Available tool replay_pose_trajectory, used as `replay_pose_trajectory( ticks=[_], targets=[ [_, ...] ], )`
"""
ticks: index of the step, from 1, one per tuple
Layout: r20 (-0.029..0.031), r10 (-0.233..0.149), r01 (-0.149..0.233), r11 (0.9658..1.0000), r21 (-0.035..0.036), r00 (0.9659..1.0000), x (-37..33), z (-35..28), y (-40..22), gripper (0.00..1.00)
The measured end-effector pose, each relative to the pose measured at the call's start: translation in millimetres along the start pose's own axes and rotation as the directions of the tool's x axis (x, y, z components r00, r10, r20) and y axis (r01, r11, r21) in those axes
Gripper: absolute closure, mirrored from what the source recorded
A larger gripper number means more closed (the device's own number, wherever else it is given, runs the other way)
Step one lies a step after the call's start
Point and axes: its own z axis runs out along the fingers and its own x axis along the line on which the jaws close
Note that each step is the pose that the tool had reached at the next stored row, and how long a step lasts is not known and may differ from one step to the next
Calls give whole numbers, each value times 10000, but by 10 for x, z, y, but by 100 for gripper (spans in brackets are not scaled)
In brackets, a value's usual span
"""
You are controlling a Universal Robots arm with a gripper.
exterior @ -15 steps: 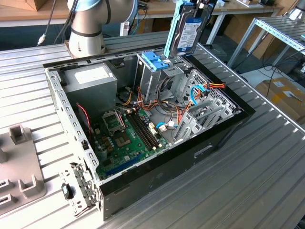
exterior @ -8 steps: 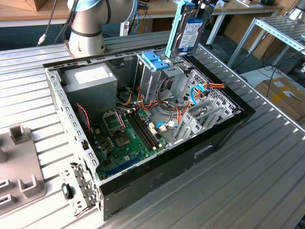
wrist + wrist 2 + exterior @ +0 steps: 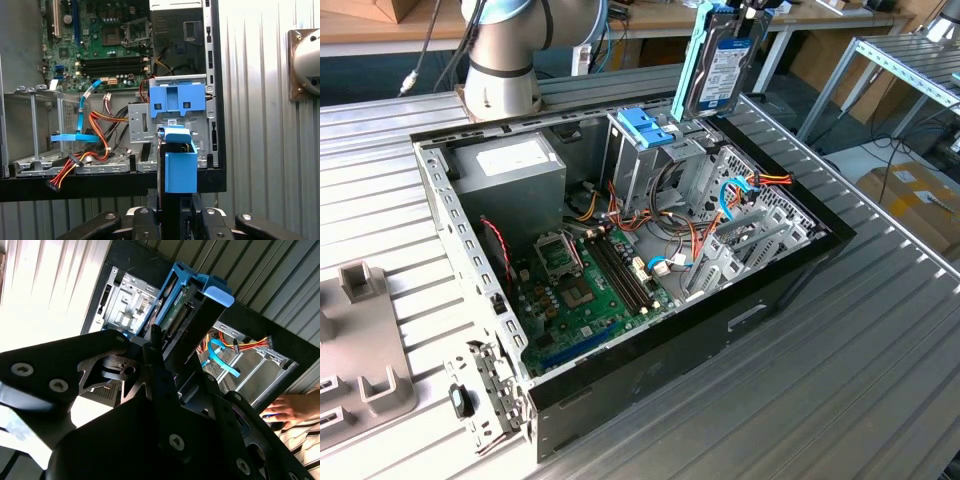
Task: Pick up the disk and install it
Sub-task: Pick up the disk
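One open black computer case (image 3: 650,350) is lying on the slatted metal table (image 3: 880,380). From the exterior view's left, a grey power-supply box (image 3: 510,165) and green motherboard (image 3: 585,285) are sitting beside the silver drive cage (image 3: 630,170) with its blue plastic latch (image 3: 645,128). Just right and above, the flat grey metal disk (image 3: 723,65) with white-and-blue label and light-blue rails is hanging upright, the black gripper (image 3: 175,215) clamping its top end. Keeping it square to the cage walls is looking essential; air above is giving room, while orange cables (image 3: 768,180) are crowding the right, a person's hand (image 3: 292,407) nearby.
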Motion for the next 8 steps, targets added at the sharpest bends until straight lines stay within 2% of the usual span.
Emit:
replay_pose_trajectory(
  ticks=[8],
  targets=[
    [-4, 0, 0, 10000, 0, 10000, -1, 0, -23, 65]
  ],
)
